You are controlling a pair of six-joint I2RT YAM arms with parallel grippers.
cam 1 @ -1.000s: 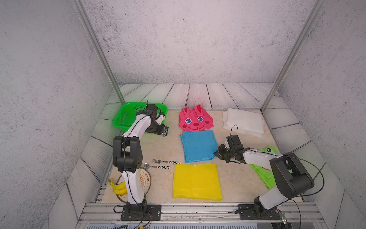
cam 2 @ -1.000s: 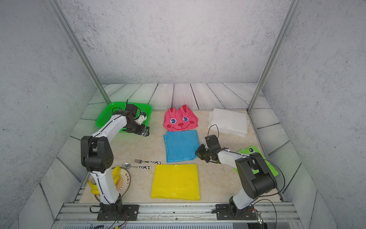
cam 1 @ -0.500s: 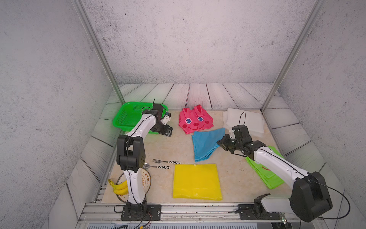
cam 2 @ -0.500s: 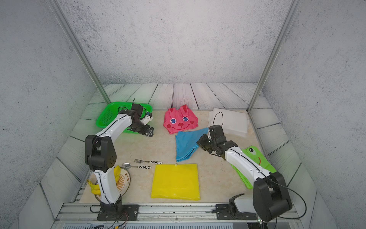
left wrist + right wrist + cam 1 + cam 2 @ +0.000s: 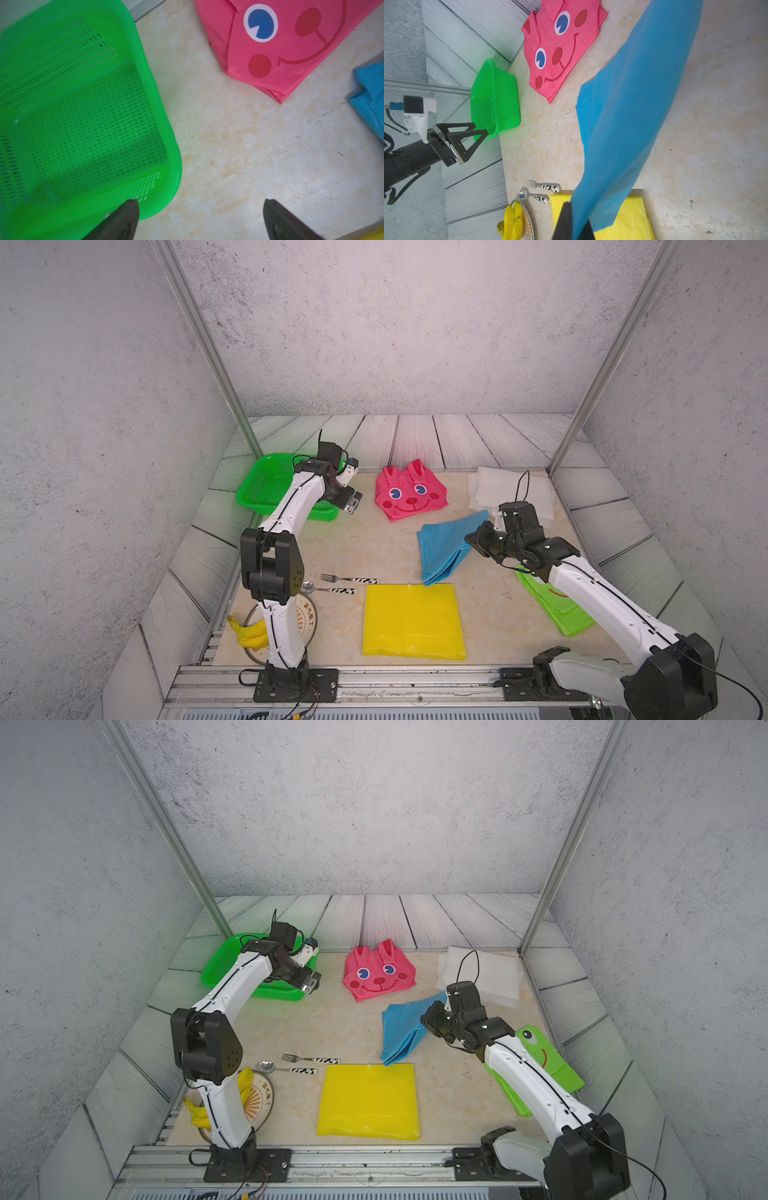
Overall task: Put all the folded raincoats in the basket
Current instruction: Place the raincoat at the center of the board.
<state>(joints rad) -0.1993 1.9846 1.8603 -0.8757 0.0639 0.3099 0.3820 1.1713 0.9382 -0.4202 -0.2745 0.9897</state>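
Basket (image 5: 262, 483) is bright green plastic, shallow and rectangular, with little mesh slots all over the walls and floor and a smooth rolled rim. It sits at the far left of the marbled beige tabletop (image 5: 374, 543).

The blue raincoat (image 5: 441, 548) is thin, slick sheet material, and it's well apart from the basket, over mid-tabletop. The right hand (image 5: 473, 537) is clamped tight on its upper corner, so it hangs as a long slanted fold. Its low corner comes down right at the far edge of the flat yellow square (image 5: 412, 620).

The right arm reaches forward and inward, with the wrist rolled sideways.

The left hand (image 5: 199, 209) is spread wide and empty, pointing down at the bare tabletop just beside the basket's corner. In the wrist view one dark fingertip (image 5: 126, 216) overlaps the rim. That arm is stretched far out from its base.

A pink bunny-faced raincoat (image 5: 409, 491) lies flat between the basket and the blue one.
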